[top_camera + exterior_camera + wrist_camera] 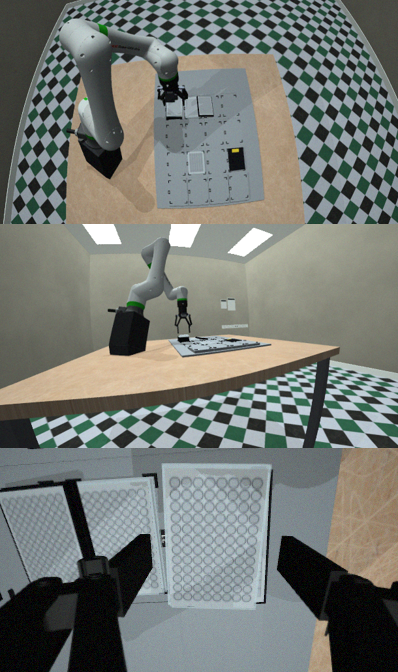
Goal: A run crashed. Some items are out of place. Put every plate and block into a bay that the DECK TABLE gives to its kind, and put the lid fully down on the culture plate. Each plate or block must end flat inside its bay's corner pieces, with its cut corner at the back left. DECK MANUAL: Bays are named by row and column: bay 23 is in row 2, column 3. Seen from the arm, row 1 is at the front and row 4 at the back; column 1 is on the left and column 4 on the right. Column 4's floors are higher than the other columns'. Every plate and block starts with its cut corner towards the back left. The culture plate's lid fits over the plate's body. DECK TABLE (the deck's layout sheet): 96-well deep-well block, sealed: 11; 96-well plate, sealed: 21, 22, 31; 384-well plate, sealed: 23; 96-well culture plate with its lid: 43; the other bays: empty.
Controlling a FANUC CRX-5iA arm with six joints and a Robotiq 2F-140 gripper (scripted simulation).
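My gripper (173, 104) (183, 332) (215, 552) is open above bay 11, its fingers left and right of the stack there. A pale sealed 96-well plate (174, 112) (217, 573) seems to lie, slightly offset, on a dark deep-well block (183, 339). Another sealed 96-well plate (191, 107) (117, 513) lies in bay 21. A dark-edged 96-well plate (205, 106) (42, 533) sits off-centre at bay 31, tilted, its near edge over the bay 21 plate. A pale ribbed piece (196, 162), perhaps the lid, lies in bay 23. A dark plate (236, 161) with a yellow patch is in bay 43.
The grey deck (209, 78) (186, 353) lies on the wooden table (274, 146) (163, 370). Column 4's raised floors (199, 192) run along the deck's far right side from the arm. Black corner pieces mark the bays. The tilted plate stands close beside the stack's neighbour.
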